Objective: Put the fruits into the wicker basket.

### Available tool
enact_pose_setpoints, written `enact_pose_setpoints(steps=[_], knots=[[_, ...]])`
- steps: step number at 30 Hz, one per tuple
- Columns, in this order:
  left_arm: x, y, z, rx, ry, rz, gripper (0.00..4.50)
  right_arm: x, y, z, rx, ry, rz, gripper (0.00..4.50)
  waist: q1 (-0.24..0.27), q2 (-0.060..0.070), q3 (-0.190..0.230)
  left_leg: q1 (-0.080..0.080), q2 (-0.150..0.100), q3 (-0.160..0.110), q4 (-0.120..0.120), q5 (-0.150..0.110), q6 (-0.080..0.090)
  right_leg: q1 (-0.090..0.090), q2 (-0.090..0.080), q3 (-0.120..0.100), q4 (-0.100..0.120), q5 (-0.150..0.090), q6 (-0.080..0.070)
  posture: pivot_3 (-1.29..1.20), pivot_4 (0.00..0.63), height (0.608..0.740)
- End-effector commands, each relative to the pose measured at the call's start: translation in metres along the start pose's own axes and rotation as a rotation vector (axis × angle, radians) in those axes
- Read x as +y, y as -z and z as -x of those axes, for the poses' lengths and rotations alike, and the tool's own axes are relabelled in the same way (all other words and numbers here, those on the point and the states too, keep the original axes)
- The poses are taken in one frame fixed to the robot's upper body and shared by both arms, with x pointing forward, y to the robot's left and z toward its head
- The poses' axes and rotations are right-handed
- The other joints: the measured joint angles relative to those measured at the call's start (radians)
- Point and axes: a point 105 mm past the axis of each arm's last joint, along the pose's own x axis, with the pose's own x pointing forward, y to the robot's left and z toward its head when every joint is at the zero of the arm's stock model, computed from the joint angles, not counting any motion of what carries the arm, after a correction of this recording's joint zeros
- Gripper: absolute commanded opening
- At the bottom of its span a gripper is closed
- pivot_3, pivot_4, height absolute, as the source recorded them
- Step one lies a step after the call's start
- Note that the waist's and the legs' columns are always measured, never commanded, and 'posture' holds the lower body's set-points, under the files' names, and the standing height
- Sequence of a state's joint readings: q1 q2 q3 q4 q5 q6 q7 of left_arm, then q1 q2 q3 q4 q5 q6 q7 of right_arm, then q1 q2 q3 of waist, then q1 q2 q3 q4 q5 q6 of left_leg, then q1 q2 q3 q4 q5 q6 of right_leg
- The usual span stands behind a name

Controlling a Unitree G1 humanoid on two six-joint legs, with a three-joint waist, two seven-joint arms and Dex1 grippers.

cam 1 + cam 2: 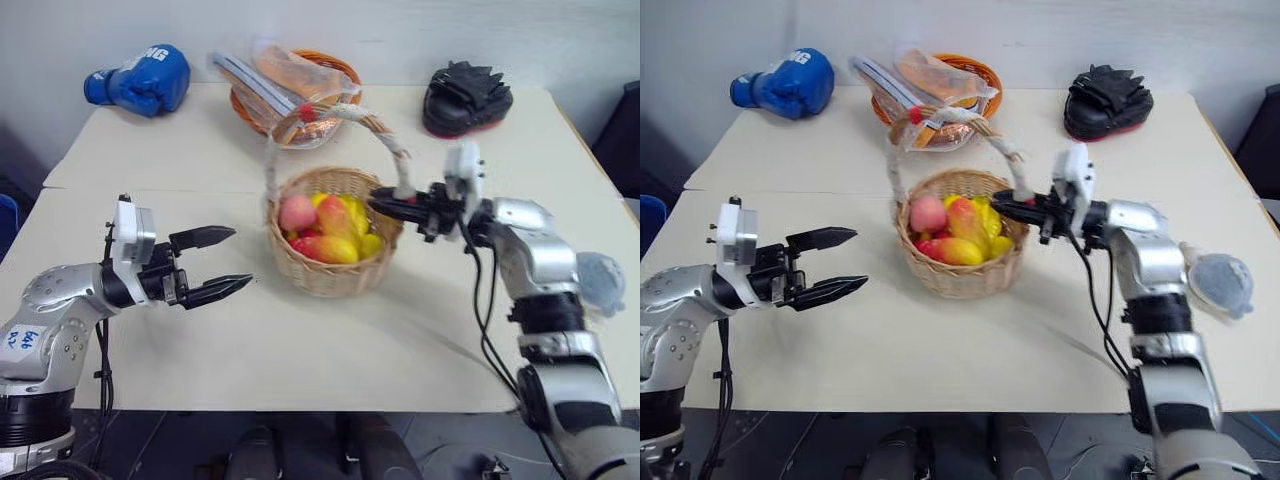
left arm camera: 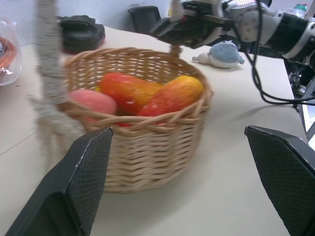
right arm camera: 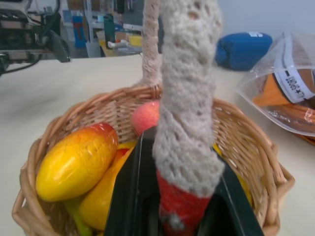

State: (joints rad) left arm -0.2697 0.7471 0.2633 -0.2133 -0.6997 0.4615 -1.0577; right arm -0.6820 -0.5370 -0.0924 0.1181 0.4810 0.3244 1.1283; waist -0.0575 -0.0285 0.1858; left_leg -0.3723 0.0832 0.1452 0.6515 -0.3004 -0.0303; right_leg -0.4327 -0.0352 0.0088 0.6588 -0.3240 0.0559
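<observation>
The wicker basket (image 1: pixel 330 255) sits in the middle of the table (image 1: pixel 300 350). It is the thing to find everything else by.

All the fruits are inside the basket. The pink peach (image 1: pixel 297 212) lies on the side of the basket toward the left gripper. Two long mangoes (image 2: pixel 147 96) lie next to it, red at one end and yellow at the other. Some small yellow fruits (image 1: pixel 362 215) lie in there too, on the side toward the right gripper.

The basket has a tall handle (image 3: pixel 187 113) that goes up and over it. The handle is wrapped in white cloth, with a red bit low down.

The right gripper (image 1: pixel 385 206) is at the rim of the basket, on the right side. Its two black fingers (image 3: pixel 133 196) are squeezed tight around the bottom of the handle, one on each side of the red bit.

The left gripper (image 1: pixel 218 262) is near the basket on the left side, not touching it. Its fingers are spread wide, and it holds nothing.

Behind the basket, at the far edge of the table, is an orange basket (image 1: pixel 300 85) with plastic bags. A blue boxing glove (image 1: pixel 140 80) is far to the left of it. A black pad (image 1: pixel 466 98) is far to the right.
</observation>
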Motion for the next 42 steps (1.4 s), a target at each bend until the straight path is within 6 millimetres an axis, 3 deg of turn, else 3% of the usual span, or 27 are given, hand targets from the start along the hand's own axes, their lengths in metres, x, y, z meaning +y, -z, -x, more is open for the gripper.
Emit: enact_pose_setpoints(steps=[1,7,11,17,23,26,31,34,38,40,42], knots=[[0.002,-0.005,-0.005,-0.02,0.024,-0.032,4.5,0.0,-0.065,0.035,-0.173,0.239,0.126,0.18,0.001,0.0,0.0,0.0,0.0,0.0,0.001,0.0,0.0,0.0,0.0,0.0,0.0,0.0,0.0,0.0,0.15,0.74],[0.007,0.003,-0.01,-0.024,0.037,-0.004,4.5,-0.022,-0.059,0.129,-0.043,0.826,0.256,0.18,0.006,-0.001,-0.001,0.002,-0.001,0.0,0.0,0.0,0.0,0.003,0.0,0.0,0.0,0.0,0.0,0.0,0.15,0.74],[0.011,0.005,-0.023,-0.036,0.079,0.001,4.5,-0.033,-0.032,0.167,-0.041,1.044,0.23,0.18,0.002,-0.001,0.0,0.002,-0.004,0.001,0.0,0.001,0.0,0.002,0.001,0.001,0.0,0.0,0.0,0.0,0.15,0.74],[0.013,0.005,-0.03,-0.038,0.11,-0.009,4.5,-0.041,0.003,0.178,-0.069,1.06,0.138,0.18,-0.015,0.0,0.0,0.005,-0.002,0.004,-0.002,0.002,-0.003,0.002,0.009,0.008,0.001,0.0,0.0,0.0,0.15,0.74],[0.013,0.006,-0.025,-0.023,0.106,-0.008,4.5,-0.045,0.003,0.17,-0.059,0.973,0.126,0.18,-0.023,0.0,0.0,0.005,-0.001,0.004,-0.001,0.002,-0.003,0.001,0.009,0.008,0.002,0.0,0.0,0.0,0.15,0.74],[0.012,0.007,-0.024,-0.018,0.103,-0.007,4.5,-0.052,0.005,0.178,-0.036,1.006,0.144,0.18,-0.023,0.0,0.0,0.005,-0.001,0.004,-0.001,0.002,-0.003,0.001,0.009,0.009,0.002,0.0,0.0,0.0,0.15,0.74],[0.011,0.008,-0.019,0.008,0.1,-0.018,4.5,-0.048,-0.001,0.183,0.036,0.939,0.182,1.84,-0.022,0.0,0.0,0.005,-0.001,0.004,-0.001,0.002,-0.003,0.001,0.008,0.009,0.002,0.0,0.0,0.0,0.15,0.74],[0.013,0.017,0.006,0.101,0.058,-0.037,4.5,-0.028,-0.015,0.203,0.104,0.854,0.227,2.89,-0.018,0.0,0.0,0.005,-0.001,0.004,-0.001,0.002,-0.003,0.001,0.008,0.009,0.001,0.0,0.0,0.0,0.15,0.74],[0.011,0.037,0.04,0.248,-0.009,-0.049,4.5,-0.005,-0.017,0.227,0.24,0.738,0.281,4.25,-0.015,0.0,0.0,0.005,-0.001,0.003,-0.004,0.001,-0.003,0.001,0.008,0.008,-0.002,0.0,0.0,0.0,0.15,0.74],[0.006,0.045,0.057,0.285,-0.062,-0.026,4.5,0.013,-0.009,0.224,0.322,0.604,0.292,4.25,-0.02,0.0,0.0,0.007,-0.001,0.004,-0.002,0.0,-0.002,0.004,0.008,0.009,-0.002,0.0,0.001,0.0,0.15,0.74],[-0.004,0.056,0.067,0.305,-0.106,-0.006,4.5,0.038,0.015,0.213,0.417,0.419,0.251,4.25,-0.025,0.0,0.0,0.012,0.0,0.005,-0.004,-0.001,0.001,0.008,0.007,0.01,-0.002,0.0,0.001,0.0,0.15,0.74]])
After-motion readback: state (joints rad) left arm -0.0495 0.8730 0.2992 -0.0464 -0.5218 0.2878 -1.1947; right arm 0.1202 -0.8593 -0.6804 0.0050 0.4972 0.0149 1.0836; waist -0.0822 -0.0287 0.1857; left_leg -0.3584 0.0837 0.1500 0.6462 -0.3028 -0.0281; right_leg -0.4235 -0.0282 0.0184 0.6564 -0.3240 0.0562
